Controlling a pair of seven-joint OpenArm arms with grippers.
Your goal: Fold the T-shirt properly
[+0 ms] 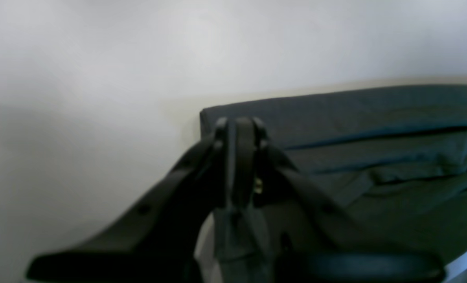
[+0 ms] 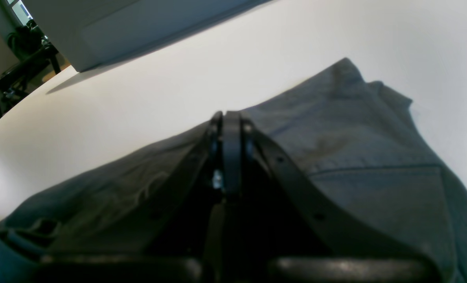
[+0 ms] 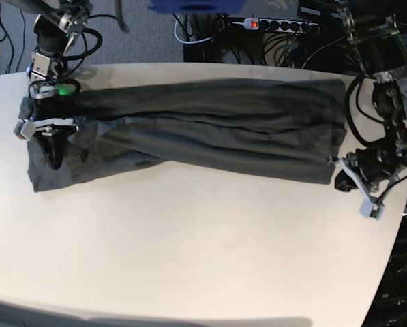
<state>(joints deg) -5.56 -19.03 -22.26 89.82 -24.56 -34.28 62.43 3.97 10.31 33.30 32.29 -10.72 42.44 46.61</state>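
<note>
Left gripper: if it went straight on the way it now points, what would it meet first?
Probably the folded corner of the T-shirt: the shut left gripper points at it. Depth is unclear, so it may already touch.

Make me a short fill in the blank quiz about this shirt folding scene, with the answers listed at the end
1. The T-shirt lies as a long band across the ____ table.
2. In the base view, the right gripper sits over the shirt's ____ end.
3. Both grippers, including the left gripper, have their jaws ____.
4. The power strip behind the table shows a small ____ light.

Answers: white; left; shut; red
</note>
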